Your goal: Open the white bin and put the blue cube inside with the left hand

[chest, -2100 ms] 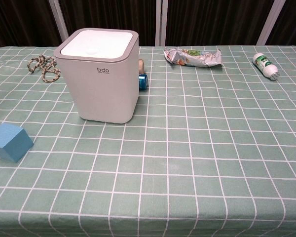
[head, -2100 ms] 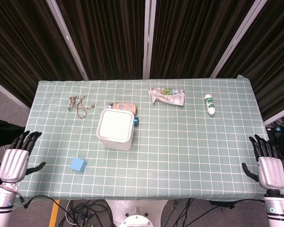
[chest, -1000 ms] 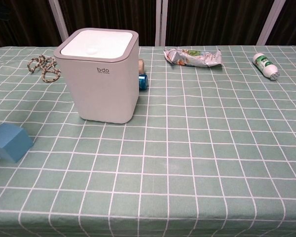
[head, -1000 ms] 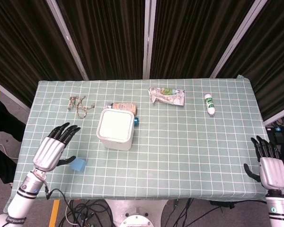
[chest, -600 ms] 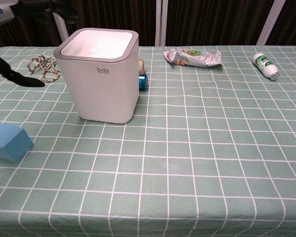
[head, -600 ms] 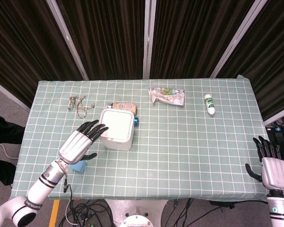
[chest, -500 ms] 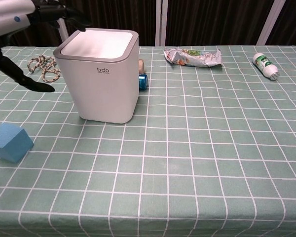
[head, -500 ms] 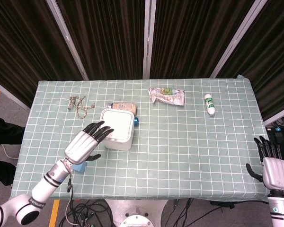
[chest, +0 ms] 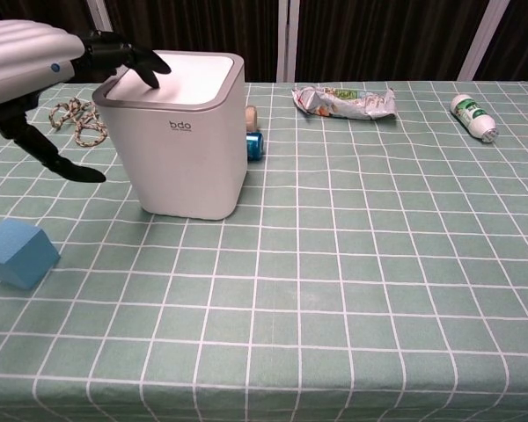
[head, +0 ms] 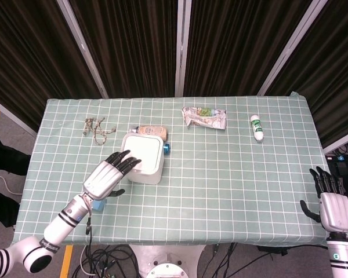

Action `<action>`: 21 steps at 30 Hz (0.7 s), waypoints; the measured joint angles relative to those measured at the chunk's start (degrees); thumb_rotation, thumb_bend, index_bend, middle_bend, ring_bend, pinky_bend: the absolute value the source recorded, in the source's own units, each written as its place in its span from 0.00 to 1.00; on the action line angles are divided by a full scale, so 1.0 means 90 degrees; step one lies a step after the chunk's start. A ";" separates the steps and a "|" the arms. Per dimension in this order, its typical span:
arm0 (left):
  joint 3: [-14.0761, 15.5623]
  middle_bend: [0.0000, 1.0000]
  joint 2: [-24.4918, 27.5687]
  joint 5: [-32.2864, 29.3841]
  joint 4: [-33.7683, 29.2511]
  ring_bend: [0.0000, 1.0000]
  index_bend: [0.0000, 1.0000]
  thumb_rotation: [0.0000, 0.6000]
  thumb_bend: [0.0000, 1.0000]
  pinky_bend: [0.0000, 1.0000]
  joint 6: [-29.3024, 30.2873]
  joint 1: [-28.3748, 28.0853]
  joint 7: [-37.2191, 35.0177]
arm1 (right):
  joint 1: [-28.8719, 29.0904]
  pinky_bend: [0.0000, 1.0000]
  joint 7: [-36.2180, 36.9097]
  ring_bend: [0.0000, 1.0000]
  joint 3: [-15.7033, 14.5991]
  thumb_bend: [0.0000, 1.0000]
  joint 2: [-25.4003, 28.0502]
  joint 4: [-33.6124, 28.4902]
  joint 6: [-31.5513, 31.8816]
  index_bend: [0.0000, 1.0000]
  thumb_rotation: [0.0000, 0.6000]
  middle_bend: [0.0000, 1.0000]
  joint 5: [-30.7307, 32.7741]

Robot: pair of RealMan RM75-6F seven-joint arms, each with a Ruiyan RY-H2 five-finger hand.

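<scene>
The white bin [head: 142,157] [chest: 187,132] stands left of the table's middle with its lid down. My left hand [head: 107,175] [chest: 35,66] reaches over it from the front left, fingers spread, and its fingertips [chest: 145,63] touch the lid's left edge. It holds nothing. The blue cube [head: 97,204] [chest: 18,253] lies on the cloth in front and left of the bin, partly hidden under my left wrist in the head view. My right hand [head: 332,207] hangs open off the table's front right corner, seen only in the head view.
A tan bottle [head: 151,130] lies right behind the bin, and a blue object at the bin's right side. A knotted rope [head: 96,128] [chest: 77,119] sits at the back left. A crumpled wrapper [head: 204,117] [chest: 343,101] and a white bottle [head: 256,127] [chest: 473,117] lie at the back right.
My left hand has swung from beyond the table's left edge in over the cube and onto the bin lid. The bin has shifted slightly. The right hand has barely moved.
</scene>
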 measured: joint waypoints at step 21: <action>0.0984 0.16 0.0911 -0.0350 -0.0086 0.06 0.13 1.00 0.07 0.21 0.1599 0.1799 -0.0936 | 0.0056 0.00 -0.0116 0.00 0.0021 0.23 0.0086 -0.0215 0.0076 0.00 1.00 0.00 -0.0163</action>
